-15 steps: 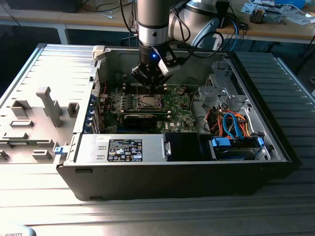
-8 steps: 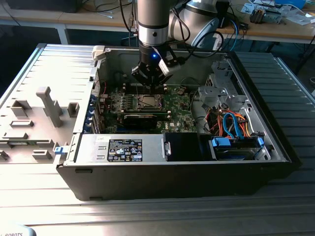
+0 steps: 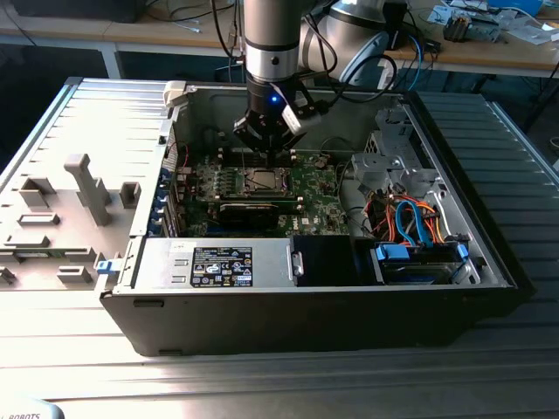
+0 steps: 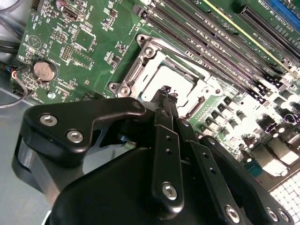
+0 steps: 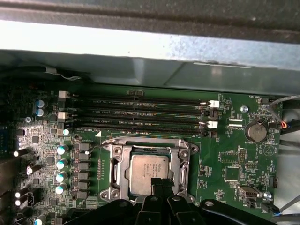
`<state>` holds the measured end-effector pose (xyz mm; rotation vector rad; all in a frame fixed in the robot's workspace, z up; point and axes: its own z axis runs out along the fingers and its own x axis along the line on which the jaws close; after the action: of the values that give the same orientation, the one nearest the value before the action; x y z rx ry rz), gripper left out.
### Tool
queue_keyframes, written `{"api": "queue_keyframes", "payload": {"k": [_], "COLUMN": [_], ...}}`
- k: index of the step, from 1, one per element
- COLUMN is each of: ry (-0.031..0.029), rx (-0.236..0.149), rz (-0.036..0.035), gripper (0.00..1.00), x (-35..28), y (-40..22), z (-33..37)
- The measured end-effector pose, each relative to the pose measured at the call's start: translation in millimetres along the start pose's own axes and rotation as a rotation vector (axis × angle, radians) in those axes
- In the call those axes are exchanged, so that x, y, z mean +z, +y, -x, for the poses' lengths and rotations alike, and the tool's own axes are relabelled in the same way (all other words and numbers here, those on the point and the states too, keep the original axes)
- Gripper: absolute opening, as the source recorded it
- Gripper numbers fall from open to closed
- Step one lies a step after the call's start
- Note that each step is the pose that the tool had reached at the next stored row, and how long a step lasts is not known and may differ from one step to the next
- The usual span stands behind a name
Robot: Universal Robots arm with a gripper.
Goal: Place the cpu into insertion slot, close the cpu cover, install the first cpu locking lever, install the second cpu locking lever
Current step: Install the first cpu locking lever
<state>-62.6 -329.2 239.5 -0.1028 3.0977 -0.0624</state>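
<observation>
The cpu [image 5: 149,173] already sits in the insertion slot [image 5: 117,174], the cpu cover down over it; the levers remain undone. The pincer [image 5: 161,183] hovers with fingertips together, empty.

Your arm [image 3: 272,39] hangs straight down, wrist vertical. Your gripper [image 4: 165,92] points downward, its black fingers [image 5: 158,183] pressed together at the tips with nothing between them.

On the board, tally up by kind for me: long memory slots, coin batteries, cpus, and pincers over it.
memory slots: 8
coin battery: 1
cpu: 1
pincer: 1
Total: 11
</observation>
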Motion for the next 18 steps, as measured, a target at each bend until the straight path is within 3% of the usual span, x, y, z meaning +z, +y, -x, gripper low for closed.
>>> {"api": "queue_keyframes", "payload": {"k": [18], "ry": [-0.0013], "rx": [-0.031], "rz": [0.0011], "gripper": [0.11], "x": [0.0], "y": [0.0], "z": [0.0]}}
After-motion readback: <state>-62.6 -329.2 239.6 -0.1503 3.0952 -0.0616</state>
